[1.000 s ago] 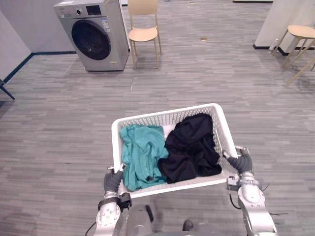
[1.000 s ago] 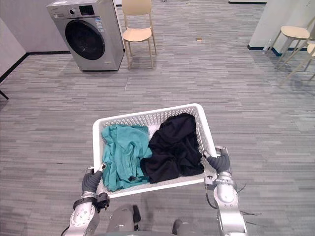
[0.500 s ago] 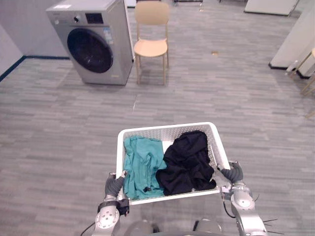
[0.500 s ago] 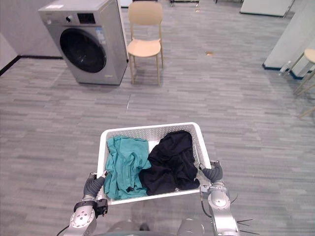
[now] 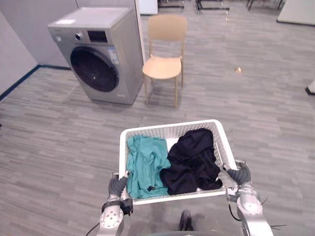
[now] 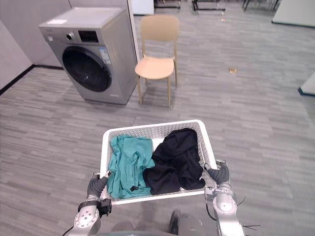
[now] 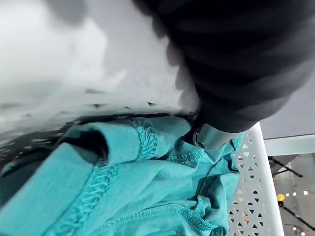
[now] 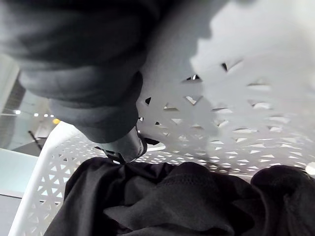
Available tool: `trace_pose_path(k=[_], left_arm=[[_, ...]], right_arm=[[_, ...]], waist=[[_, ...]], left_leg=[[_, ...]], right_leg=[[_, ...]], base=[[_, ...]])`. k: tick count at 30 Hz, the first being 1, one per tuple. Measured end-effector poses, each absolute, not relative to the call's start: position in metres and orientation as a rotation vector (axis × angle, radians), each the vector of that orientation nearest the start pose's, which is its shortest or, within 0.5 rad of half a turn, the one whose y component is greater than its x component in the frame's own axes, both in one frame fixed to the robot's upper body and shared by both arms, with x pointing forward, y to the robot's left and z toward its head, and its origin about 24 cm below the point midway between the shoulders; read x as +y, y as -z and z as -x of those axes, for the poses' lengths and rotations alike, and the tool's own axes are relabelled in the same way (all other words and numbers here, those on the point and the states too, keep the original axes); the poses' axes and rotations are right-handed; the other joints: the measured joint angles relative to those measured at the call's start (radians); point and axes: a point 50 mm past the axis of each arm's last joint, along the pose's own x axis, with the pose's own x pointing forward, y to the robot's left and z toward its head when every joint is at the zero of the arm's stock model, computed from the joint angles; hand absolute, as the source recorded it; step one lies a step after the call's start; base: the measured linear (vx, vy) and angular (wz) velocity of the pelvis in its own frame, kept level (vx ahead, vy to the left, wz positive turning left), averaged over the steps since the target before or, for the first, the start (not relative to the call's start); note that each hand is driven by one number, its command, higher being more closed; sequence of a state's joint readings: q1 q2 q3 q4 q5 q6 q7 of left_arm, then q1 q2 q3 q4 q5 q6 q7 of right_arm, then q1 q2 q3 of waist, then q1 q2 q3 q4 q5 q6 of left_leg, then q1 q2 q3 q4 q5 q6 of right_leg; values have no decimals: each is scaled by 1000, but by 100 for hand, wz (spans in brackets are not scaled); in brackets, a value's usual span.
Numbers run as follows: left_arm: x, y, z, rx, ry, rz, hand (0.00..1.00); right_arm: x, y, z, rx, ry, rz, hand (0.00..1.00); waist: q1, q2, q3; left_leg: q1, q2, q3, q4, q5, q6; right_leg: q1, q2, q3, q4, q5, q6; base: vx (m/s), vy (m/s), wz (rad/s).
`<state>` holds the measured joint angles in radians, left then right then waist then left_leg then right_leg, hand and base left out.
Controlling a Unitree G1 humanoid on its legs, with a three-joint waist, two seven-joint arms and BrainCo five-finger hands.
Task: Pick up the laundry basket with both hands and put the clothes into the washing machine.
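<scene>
fingers (image 5: 123,176) of my left hand (image 5: 116,187) and right hand (image 5: 239,175) stay curled on the white perforated plastic laundry basket (image 5: 170,125), teal and black clothes (image 5: 145,164) inside; the silver washing machine (image 5: 98,61) is nearer now, so i keep walking.

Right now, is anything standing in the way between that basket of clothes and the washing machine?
Nothing visible does. Only grey floor lies between the laundry basket and the washing machine. The chair stands beside the machine, off the direct line. The machine's round door looks shut, though.
</scene>
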<state>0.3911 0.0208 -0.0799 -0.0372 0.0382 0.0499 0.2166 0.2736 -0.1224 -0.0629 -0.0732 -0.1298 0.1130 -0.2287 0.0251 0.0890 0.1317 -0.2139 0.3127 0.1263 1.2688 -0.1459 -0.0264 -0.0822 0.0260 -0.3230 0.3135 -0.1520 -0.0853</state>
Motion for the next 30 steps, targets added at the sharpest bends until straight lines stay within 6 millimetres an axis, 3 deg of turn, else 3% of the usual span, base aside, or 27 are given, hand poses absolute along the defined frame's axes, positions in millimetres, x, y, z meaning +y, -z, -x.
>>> trace_pose_path(k=[2, 3, 4, 5, 6, 7, 8, 9, 10, 11, 12, 13, 14, 15, 16, 18, 19, 20, 21, 23, 24, 25, 26, 27, 28, 29, 30], left_arm=[[165, 21, -162, 326, -242, -69, 100], [165, 19, -163, 315, -247, -63, 100], [165, 18, -164, 307, -249, -59, 100], [165, 18, -163, 309, -255, -58, 100], [165, 17, -162, 309, -257, -56, 100], [165, 19, -159, 321, -259, -56, 100], [165, 21, -158, 342, -258, -60, 100], [165, 21, -159, 346, -256, -60, 100], [164, 24, -158, 361, -250, -70, 100], [163, 29, -159, 382, -236, -73, 100], [164, 32, -158, 397, -231, -79, 100], [166, 37, -156, 420, -222, -94, 100], [168, 38, -157, 431, -218, -109, 100], [171, 41, -157, 448, -214, -124, 100], [172, 42, -156, 458, -216, -132, 100], [175, 42, -157, 453, -212, -137, 100], [176, 40, -159, 445, -210, -140, 100], [177, 38, -163, 431, -202, -142, 100], [175, 36, -166, 418, -193, -139, 100], [173, 36, -167, 414, -185, -139, 100], [172, 35, -168, 411, -183, -138, 100], [169, 37, -168, 419, -181, -128, 100], [163, 39, -168, 424, -180, -115, 100], [163, 38, -169, 419, -178, -119, 100], [162, 37, -170, 415, -178, -123, 100], [161, 37, -170, 414, -180, -118, 100], [161, 36, -171, 409, -182, -113, 100]], right_arm=[[-215, -10, -192, 222, 354, 294, 100], [-215, -12, -195, 211, 352, 292, 100], [-214, -15, -199, 198, 351, 292, 100], [-214, -15, -200, 196, 346, 294, 100], [-215, -14, -200, 200, 344, 297, 100], [-215, -8, -202, 226, 341, 298, 100], [-214, -1, -205, 255, 332, 295, 100], [-214, 2, -205, 266, 330, 296, 100], [-214, 8, -206, 292, 330, 294, 100], [-216, 15, -204, 326, 331, 296, 100], [-216, 18, -203, 340, 328, 299, 100], [-214, 24, -201, 367, 316, 293, 100], [-214, 28, -200, 382, 313, 294, 100], [-212, 33, -198, 408, 313, 285, 100], [-210, 35, -197, 416, 309, 288, 100], [-208, 37, -194, 427, 308, 279, 100], [-208, 36, -194, 421, 312, 275, 100], [-208, 32, -196, 404, 316, 272, 100], [-210, 30, -196, 396, 328, 270, 100], [-212, 29, -195, 390, 335, 272, 100], [-213, 27, -194, 383, 337, 275, 100], [-214, 27, -192, 387, 339, 280, 100], [-218, 26, -193, 385, 345, 296, 100], [-219, 24, -193, 378, 350, 298, 100], [-219, 19, -193, 363, 353, 298, 100], [-220, 14, -188, 345, 358, 301, 100], [-221, 12, -186, 335, 362, 301, 100]], waist=[[27, -18, 2], [41, -19, 3], [49, -25, 7], [55, -20, 7], [60, -15, 7], [76, -21, 6], [76, -39, -4], [71, -51, -5], [64, -80, -5], [64, -105, -10], [64, -116, -12], [51, -134, -17], [35, -146, -13], [21, -149, -7], [18, -140, -2], [2, -105, -5], [-7, -101, -4], [-18, -97, -3], [-38, -99, -4], [-41, -100, -3], [-42, -122, -12], [-52, -105, -17], [-45, -66, -25], [-37, -58, -26], [-31, -52, -21], [-34, -35, -13], [-34, -28, -9]], left_leg=[[-146, -10, 114, -216, -81, 37], [-168, -23, 129, -325, -83, 38], [-183, -58, 147, -589, -67, 15], [-187, -77, 154, -839, -20, -50], [-190, -75, 154, -912, 0, -72], [-187, -74, 163, -934, 87, -85], [-166, -108, 164, -911, 164, -32], [-165, -118, 156, -888, 179, -9], [-165, -136, 168, -813, 156, 15], [-156, -158, 185, -756, 114, 62], [-138, -166, 195, -744, 83, 70], [-93, -190, 196, -744, 19, 57], [-46, -212, 187, -754, -29, 48], [36, -230, 186, -779, -70, 46], [87, -232, 186, -802, -84, 42], [254, -236, 178, -925, -101, 37], [285, -240, 169, -952, -101, 37], [336, -244, 149, -988, -102, 38], [388, -243, 124, -1021, -109, 49], [442, -244, 113, -1049, -120, 50], [496, -254, 91, -1074, -139, 26], [553, -239, 45, -1088, -161, -6], [569, -203, 27, -1079, -159, -6], [566, -189, 20, -1050, -141, -11], [540, -168, 0, -938, -95, -46], [468, -126, -24, -725, -24, -84], [408, -103, -39, -593, 52, -97]], right_leg=[[128, 11, 25, -121, -9, 6], [153, 11, 32, -145, -13, 11], [203, 5, 50, -188, -21, 26], [257, 3, 62, -227, -37, 49], [278, 6, 70, -244, -49, 66], [327, -5, 94, -263, -69, 93], [366, -46, 117, -268, -81, 122], [373, -68, 122, -253, -86, 146], [351, -120, 142, -152, -101, 185], [274, -172, 161, 57, -101, 205], [220, -194, 167, 190, -78, 244], [104, -252, 170, 460, 46, 295], [31, -292, 163, 634, 68, 256], [-40, -310, 165, 780, 18, 189], [-66, -302, 160, 812, -6, 166], [-185, -264, 81, 747, -83, 118], [-222, -253, 63, 701, -92, 105], [-275, -218, 48, 553, -91, 95], [-307, -169, 48, 288, -45, 98], [-314, -145, 44, 74, 33, 105], [-309, -131, 37, -86, 110, 102], [-292, -124, 57, -61, 281, 47], [-302, -101, 47, 15, 231, 28], [-310, -98, 48, 71, 188, 15], [-308, -102, 31, 166, 113, 6], [-258, -99, 8, 197, 46, 5], [-230, -95, -4, 199, 18, 2]], base=[[763, -105, -18], [746, -18, -37], [634, 67, -31], [653, 96, -28], [657, 160, -43], [690, 220, -55], [702, 244, -52], [736, 276, -25], [724, 295, -10], [700, 302, -14], [653, 303, -9], [639, 274, 13], [768, 266, 22], [656, 169, 15], [638, 109, -8], [619, 75, 3], [748, 37, 42], [752, -20, 72], [766, -55, 80], [541, -105, 62], [721, -184, 77], [867, -209, 67], [711, -174, 44], [670, -185, 17], [648, -241, 31], [629, -227, 38], [604, -188, 31]])
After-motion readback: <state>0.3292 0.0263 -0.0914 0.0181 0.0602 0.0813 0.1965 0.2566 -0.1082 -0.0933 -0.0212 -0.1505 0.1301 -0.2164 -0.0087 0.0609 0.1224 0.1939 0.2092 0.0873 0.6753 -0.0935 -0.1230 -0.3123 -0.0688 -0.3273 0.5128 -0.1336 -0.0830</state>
